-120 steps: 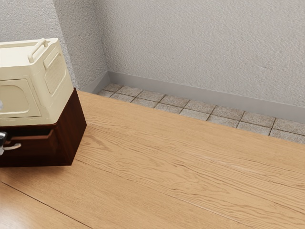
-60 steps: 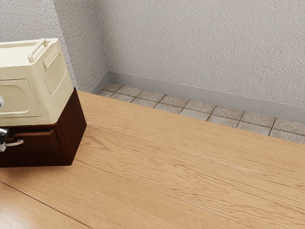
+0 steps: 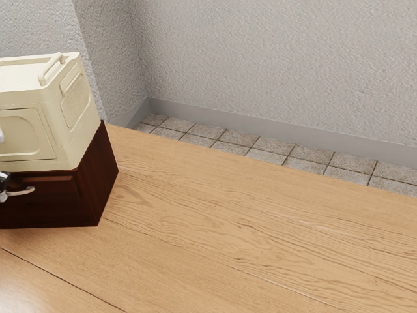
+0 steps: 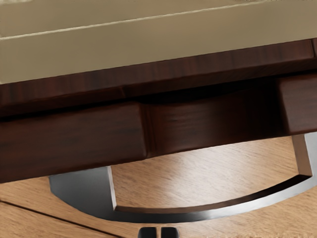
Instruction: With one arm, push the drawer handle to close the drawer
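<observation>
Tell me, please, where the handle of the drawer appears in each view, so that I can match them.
Exterior view: the handle is on the front of the drawer, near the view's left edge.
Wrist view: it is the large curved bar between the drawer and the hand.
Shared landmark: the cream box above the drawer.

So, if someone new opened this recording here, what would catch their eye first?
Probably the big cream box at the exterior view's left, sitting on a dark reddish-brown drawer unit. In the wrist view it would likely be the curved metal handle bowing out from the drawer front, with the dark tips of the end effector close by it at the lower edge.
</observation>
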Motion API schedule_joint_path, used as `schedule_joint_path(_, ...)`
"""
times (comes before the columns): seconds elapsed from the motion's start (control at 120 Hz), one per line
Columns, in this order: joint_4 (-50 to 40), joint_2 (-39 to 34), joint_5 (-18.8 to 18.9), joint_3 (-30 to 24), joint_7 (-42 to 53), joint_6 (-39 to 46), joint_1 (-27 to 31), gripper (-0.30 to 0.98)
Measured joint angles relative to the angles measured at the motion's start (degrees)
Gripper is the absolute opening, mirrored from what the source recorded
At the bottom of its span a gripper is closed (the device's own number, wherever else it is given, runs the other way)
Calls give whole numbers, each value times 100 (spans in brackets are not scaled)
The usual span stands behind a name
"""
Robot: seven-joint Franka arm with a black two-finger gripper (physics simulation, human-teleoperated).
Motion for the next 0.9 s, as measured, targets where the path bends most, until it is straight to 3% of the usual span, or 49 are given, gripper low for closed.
schedule_joint_path(0.9, 383, -72, 136, 729, 1672, -128, -938, -12)
